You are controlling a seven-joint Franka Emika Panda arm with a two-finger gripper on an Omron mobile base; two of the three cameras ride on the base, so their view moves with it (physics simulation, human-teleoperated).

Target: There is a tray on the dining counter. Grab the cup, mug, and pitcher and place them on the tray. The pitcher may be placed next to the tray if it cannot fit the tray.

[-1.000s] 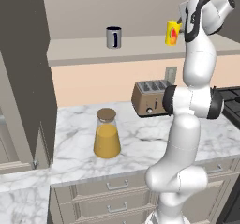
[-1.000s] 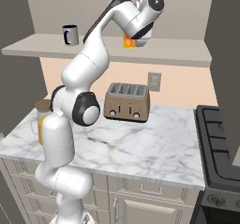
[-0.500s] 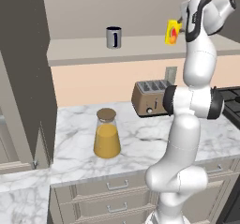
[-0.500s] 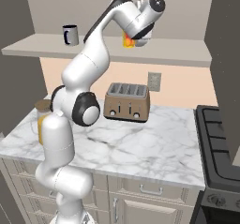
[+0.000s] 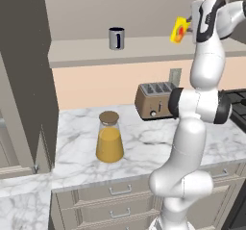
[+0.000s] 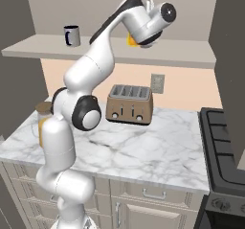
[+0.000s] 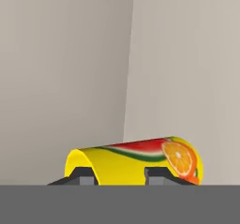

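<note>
1. Your gripper (image 5: 186,30) is clenched on the cup (image 5: 179,30), which hangs tilted in the air above the shelf (image 5: 144,48), up by the arm's wrist. In the hand view the cup (image 7: 136,161) lies across both fingertips (image 7: 86,175), so the grasp looks real but shallow; a quick swing could likely let it slide out.

2. The cup sits high over the toaster (image 5: 154,100) and the worktop (image 5: 144,142). If it slips there, it would probably bounce off the toaster or roll toward the worktop's front edge and onto the floor.

3. The arm is stretched tall and close to the wall. Lower it carelessly and the elbow could clip the shelf's front edge or the toaster.

4. The mug (image 5: 116,38) stands on the shelf, well apart from the cup, toward the shelf's left end. A wide sweep leftward along the shelf risks knocking it off.

5. The pitcher (image 5: 109,137) stands upright on the worktop near its left end. It looks bottom-heavy, but could still tip if the arm brushes the cork lid while turning.

6. The tray and dining counter are out of sight, so you cannot yet judge the drop-off spot.
</note>
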